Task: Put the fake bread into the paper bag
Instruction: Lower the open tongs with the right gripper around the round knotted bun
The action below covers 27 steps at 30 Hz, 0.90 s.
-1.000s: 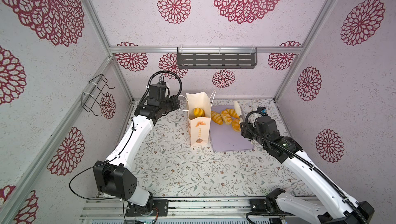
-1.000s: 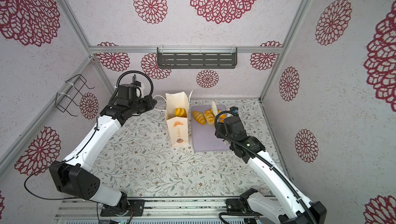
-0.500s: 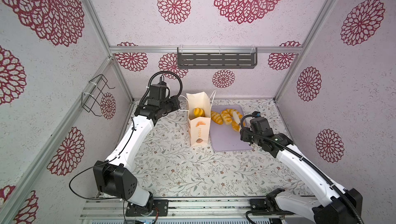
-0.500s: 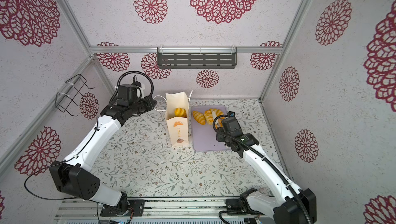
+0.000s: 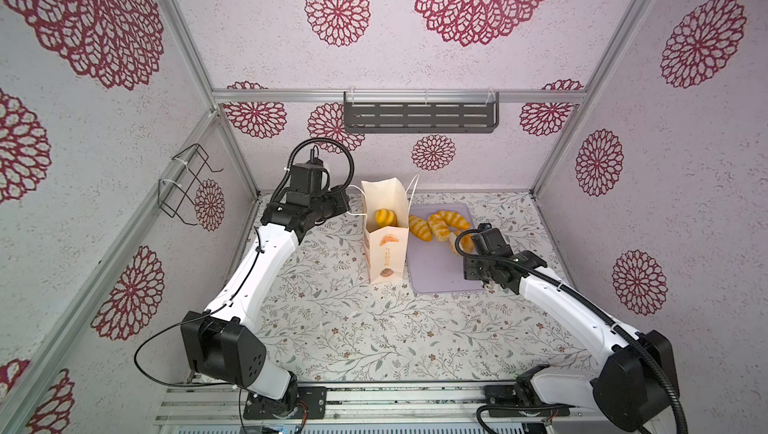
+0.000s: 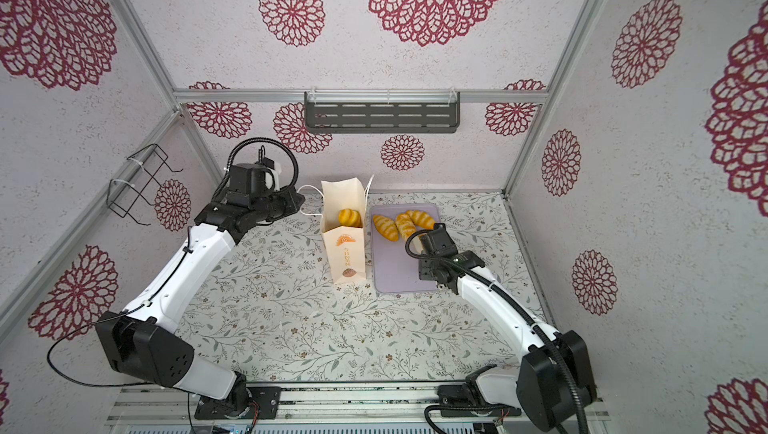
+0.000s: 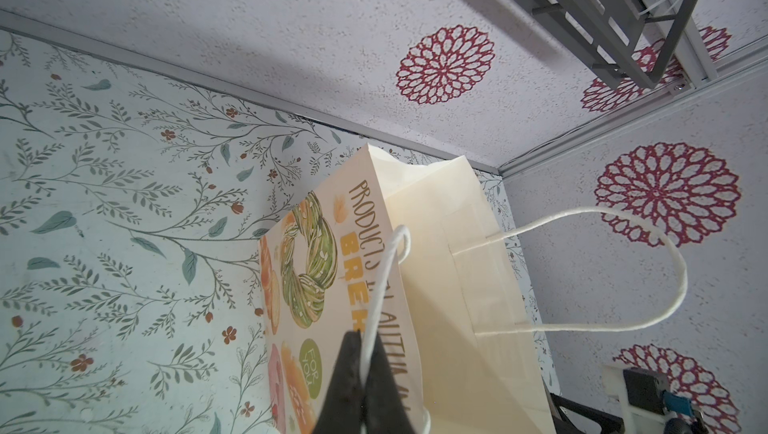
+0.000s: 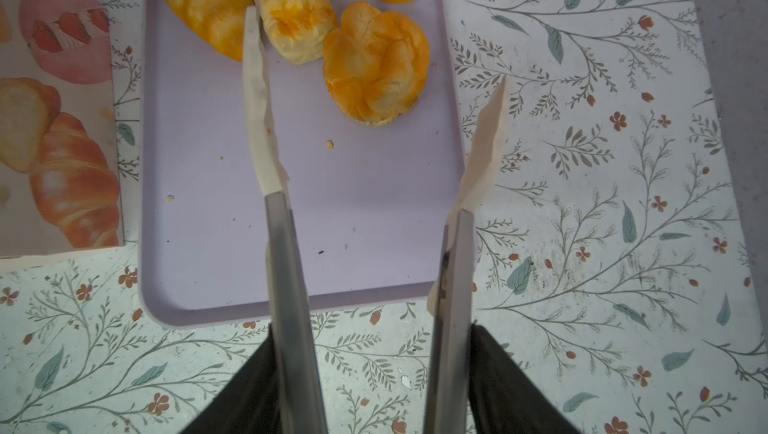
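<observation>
Bread [image 8: 376,64] glossy, ridged; tray [image 8: 208,245] flat, lilac, rnd corners.

Bright, even light falls from overhead, so shadows stay soft; a grey one crosses the wall [image 7: 291,62] at one o'clock in the left wrist view. There the left gripper [image 7: 365,338] at six o'clock looks soft and the paper bag [image 7: 436,286] crisp. In both top views the posts [image 5: 181,37] lean outward at the edges.
</observation>
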Each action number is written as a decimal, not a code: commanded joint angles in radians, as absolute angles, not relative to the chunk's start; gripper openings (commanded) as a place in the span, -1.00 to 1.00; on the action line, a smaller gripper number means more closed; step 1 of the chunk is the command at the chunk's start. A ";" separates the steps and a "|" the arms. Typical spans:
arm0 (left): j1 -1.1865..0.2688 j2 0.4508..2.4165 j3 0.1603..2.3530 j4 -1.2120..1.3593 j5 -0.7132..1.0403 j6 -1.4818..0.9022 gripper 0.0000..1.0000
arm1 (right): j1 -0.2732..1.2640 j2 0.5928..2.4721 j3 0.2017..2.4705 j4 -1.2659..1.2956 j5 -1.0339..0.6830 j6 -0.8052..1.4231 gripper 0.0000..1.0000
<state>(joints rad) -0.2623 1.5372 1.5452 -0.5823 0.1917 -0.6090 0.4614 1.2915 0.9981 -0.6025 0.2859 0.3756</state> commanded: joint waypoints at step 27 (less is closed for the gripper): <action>-0.271 1.542 1.554 -0.583 0.179 -0.586 -1.00 | 0.456 1.483 1.006 -0.455 0.328 0.169 0.37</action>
<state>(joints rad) -0.2638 1.5375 1.5452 -0.5831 0.1871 -0.6022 0.4606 1.4776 0.9821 -0.4866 0.2893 0.1993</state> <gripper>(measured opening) 0.047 0.683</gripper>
